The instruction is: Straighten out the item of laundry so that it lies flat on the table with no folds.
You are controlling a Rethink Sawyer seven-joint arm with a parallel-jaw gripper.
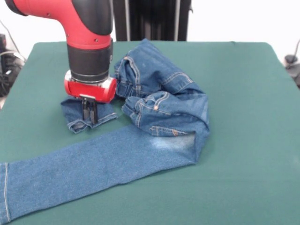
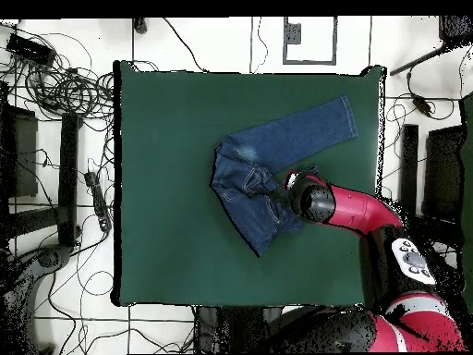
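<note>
The item of laundry [image 1: 159, 108] is a small pair of blue denim jeans, bunched up in the middle of the green table [image 1: 243, 93]. One leg [image 1: 84, 168] lies stretched flat toward the front left corner. The other leg is folded back, and its hem end [image 1: 77, 119] sticks out on the left. My gripper [image 1: 89, 117] points straight down onto that hem, its fingers shut and pinching the cloth. In the overhead view the jeans [image 2: 249, 180] lie mid-table with the flat leg [image 2: 309, 129] reaching up and right, and the arm's wrist [image 2: 309, 201] hides the fingers.
The table [image 2: 166, 231] has bare green cloth on all sides of the jeans. Cables and dark equipment [image 2: 69, 157] lie on the floor beyond its edges. A black stand [image 1: 150, 18] rises behind the far edge.
</note>
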